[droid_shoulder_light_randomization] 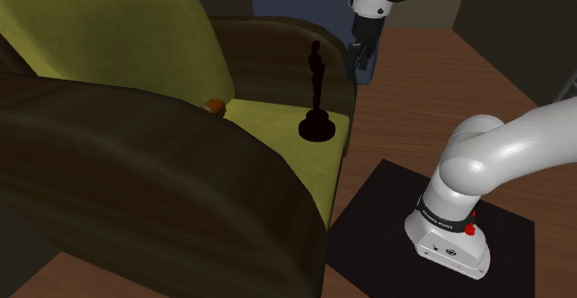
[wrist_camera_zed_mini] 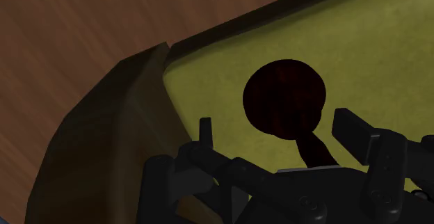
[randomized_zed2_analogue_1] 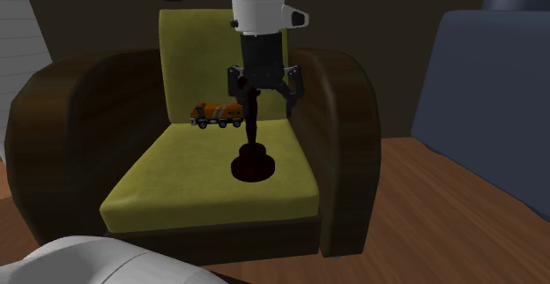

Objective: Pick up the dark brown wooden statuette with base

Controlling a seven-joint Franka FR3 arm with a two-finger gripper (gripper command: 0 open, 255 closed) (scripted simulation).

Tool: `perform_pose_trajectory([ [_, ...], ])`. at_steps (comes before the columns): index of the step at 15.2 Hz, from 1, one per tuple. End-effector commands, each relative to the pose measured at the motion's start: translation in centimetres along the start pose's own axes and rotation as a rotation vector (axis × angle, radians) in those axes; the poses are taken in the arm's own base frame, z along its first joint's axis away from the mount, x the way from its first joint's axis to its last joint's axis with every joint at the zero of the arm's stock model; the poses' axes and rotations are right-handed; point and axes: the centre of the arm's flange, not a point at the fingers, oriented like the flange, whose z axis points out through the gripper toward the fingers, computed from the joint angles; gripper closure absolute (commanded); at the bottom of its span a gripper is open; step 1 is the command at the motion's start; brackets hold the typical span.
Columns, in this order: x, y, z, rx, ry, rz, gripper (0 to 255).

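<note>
- A dark brown, slender statuette on a round disc base is standing upright, its long axis running vertically and its head pointing straight up.
- It is resting on the olive-green seat cushion of a dark brown armchair, between the cushion's middle and its front edge.
- The all-black two-finger gripper is hanging in front of it, pointing down, with its fingers spread wide and gripping nothing.
- In the wrist view the figure's upper part is beyond the gripper, not between the fingers.
- A small orange and white toy truck is lying at the cushion's back edge, behind the statuette and apart from it.
- A blue-grey upholstered piece is sitting on the brown wooden floor beside the armchair.
</note>
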Motion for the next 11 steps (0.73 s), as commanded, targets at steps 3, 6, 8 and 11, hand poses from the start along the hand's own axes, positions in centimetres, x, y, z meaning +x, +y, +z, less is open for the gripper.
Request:
perform_pose_trajectory([
  [3,1.2,-2.7,-1.4,-0.066,0.025,0.084,0],
  [6,3.4,-6.6,-3.1,-0.165,0.063,0.211,0],
  [8,5.0,-9.2,-4.1,-0.231,0.088,0.296,0],
  [11,7.9,-12.8,-5.4,-0.329,0.126,0.422,0],
])
